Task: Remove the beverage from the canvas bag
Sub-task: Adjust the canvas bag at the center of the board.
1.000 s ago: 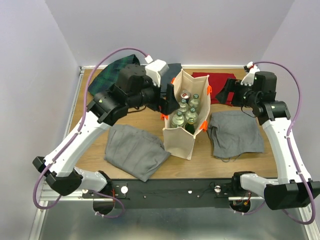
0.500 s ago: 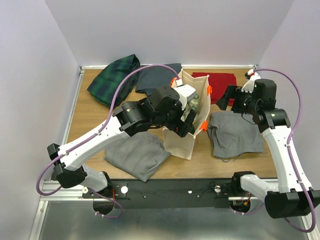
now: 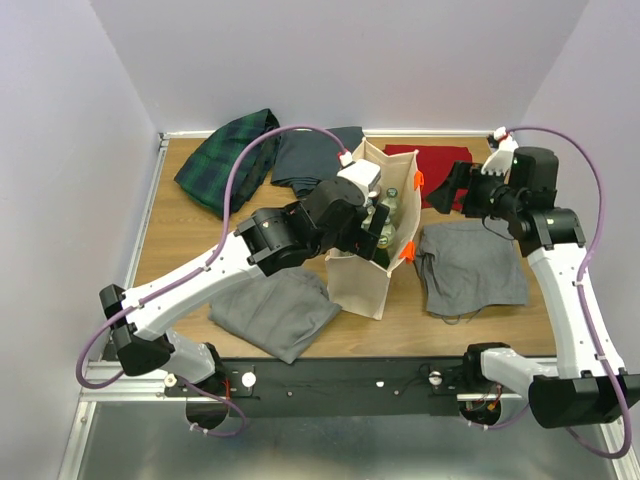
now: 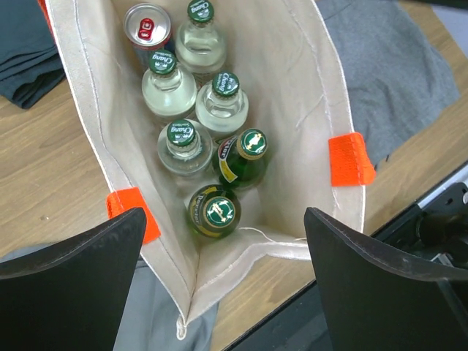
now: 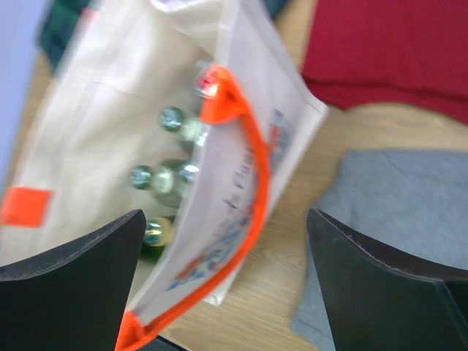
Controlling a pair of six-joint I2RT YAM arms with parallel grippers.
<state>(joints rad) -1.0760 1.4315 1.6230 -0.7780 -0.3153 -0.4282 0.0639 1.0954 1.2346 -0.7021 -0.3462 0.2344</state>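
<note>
Table [image 3: 180, 250] wood, canvas bag [image 3: 362, 285] upright mid-table, mouth open. Grey cloth [image 3: 270, 310] flat just left of the bag, second grey cloth [image 3: 470, 265] just right. Plaid cloth [image 3: 225, 155], dark cloth [image 3: 310, 160] and red cloth [image 3: 435, 160] along far edge. Left gripper [image 4: 223, 213] hovers over bag mouth, jaws spread wide, nothing held. Right gripper [image 5: 224, 213] on bag's right by orange handle [image 5: 252, 168], jaws wide, empty. Inside bag, upright: clear bottles [image 4: 184, 146] x4, green bottles [image 4: 214, 212] x2, can [image 4: 146, 29] at far end.
</note>
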